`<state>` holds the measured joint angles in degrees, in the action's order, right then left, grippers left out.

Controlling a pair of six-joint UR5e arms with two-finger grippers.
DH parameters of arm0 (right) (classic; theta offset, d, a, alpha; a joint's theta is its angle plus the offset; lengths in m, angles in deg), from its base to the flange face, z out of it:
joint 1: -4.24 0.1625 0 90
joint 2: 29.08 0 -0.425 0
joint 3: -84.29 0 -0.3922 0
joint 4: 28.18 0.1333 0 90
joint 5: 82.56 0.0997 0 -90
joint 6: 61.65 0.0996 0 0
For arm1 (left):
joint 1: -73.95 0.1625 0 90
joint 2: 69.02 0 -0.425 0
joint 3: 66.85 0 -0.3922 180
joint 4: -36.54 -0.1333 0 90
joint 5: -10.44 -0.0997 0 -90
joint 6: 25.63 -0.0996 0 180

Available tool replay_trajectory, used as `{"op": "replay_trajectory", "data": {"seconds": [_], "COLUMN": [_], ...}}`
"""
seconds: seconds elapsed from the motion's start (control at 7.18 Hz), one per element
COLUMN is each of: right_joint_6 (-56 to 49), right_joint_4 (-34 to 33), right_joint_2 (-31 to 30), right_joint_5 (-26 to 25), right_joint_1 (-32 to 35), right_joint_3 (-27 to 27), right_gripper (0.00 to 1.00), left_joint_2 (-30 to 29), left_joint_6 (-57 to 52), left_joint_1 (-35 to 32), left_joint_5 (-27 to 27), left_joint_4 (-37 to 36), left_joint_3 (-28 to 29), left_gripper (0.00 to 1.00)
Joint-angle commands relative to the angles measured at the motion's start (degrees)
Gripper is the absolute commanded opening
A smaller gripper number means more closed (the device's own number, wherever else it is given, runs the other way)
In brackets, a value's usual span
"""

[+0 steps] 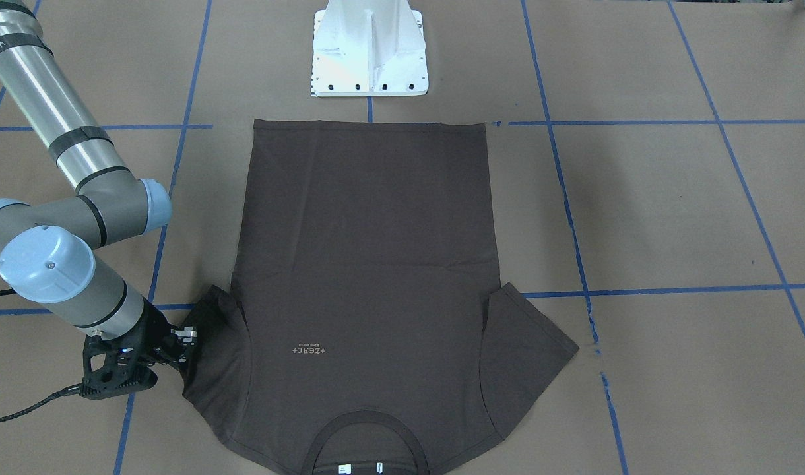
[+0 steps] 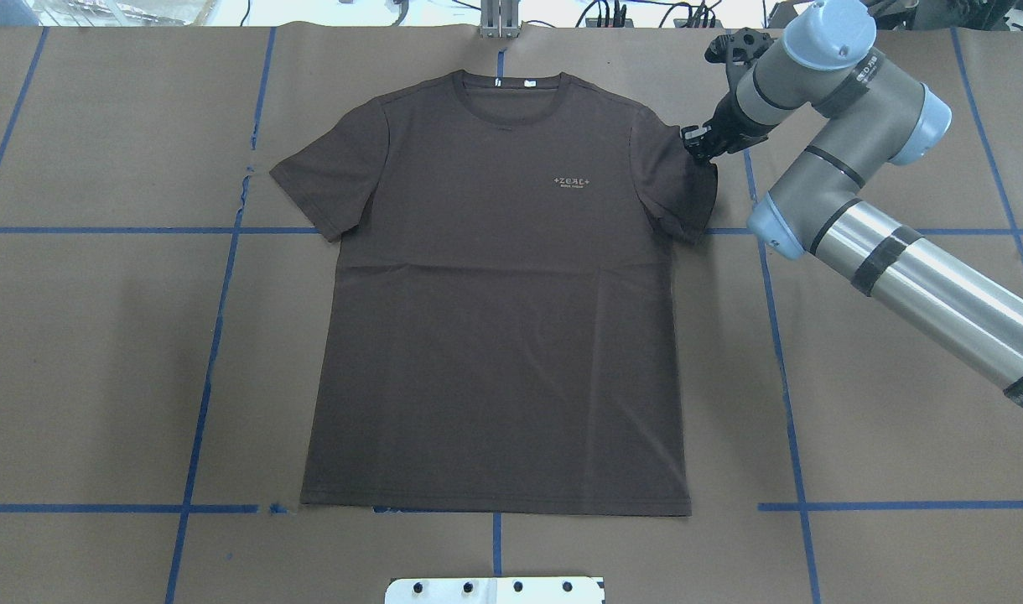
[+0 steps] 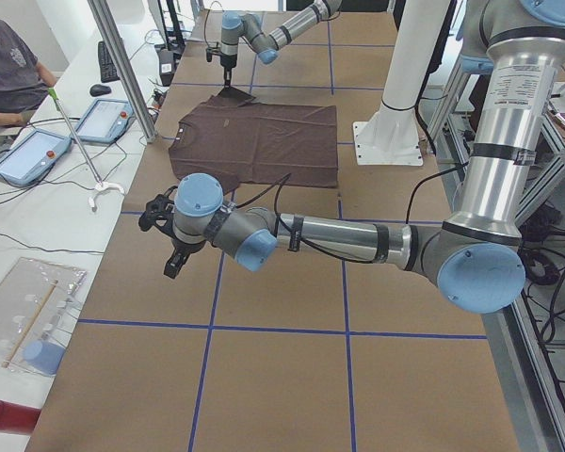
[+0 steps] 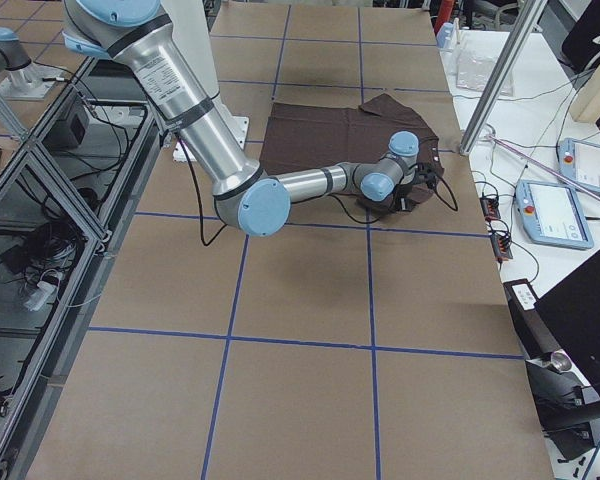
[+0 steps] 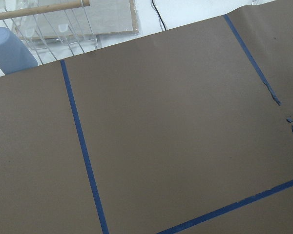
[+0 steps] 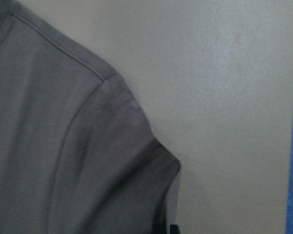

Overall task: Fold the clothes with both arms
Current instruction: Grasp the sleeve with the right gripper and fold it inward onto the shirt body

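Though the shirt (image 2: 495, 319) lies spread flat, front up, on the tabletop (image 2: 897, 419), no fold shows yet, so I judge the whole job still lies ahead. The right pincer (image 2: 698, 147) sits at the edge of the sleeve (image 2: 679, 189) on its side, shut, with the cloth clamped in it. The left pincer (image 3: 172, 259) hangs over bare tabletop, well apart from the shirt, open and empty.

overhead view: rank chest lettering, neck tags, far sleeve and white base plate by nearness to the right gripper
1. chest lettering, just inboard of the right gripper
2. neck tags, at the collar
3. far sleeve, view's left
4. white base plate, bottom edge
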<state>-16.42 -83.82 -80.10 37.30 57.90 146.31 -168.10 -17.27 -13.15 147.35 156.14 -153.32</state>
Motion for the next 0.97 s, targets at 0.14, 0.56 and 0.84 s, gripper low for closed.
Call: {"op": "replay_trajectory", "data": {"seconds": [0.14, 0.56, 0.84], "right_joint_6": [2.4, 4.42, 5.22], "right_joint_4": [-2.09, -2.45, -2.19], "right_joint_2": [6.35, 10.4, 12.26], "right_joint_5": [-2.16, -12.59, -17.64], "right_joint_1": [-1.27, -7.75, -11.02], "right_joint_3": [-0.06, -1.81, -3.84], "right_gripper": [0.0, 0.0, 0.99], "left_joint_2": [-0.94, -1.21, -1.29], "left_joint_6": [-0.1, -0.19, -0.01], "left_joint_1": [0.0, 0.0, 0.0], "left_joint_5": [0.02, 0.02, 0.02], "left_joint_4": [0.1, 0.19, 0.19], "left_joint_3": [1.56, 2.18, 2.27], "left_gripper": [1.0, 1.0, 1.0]}}
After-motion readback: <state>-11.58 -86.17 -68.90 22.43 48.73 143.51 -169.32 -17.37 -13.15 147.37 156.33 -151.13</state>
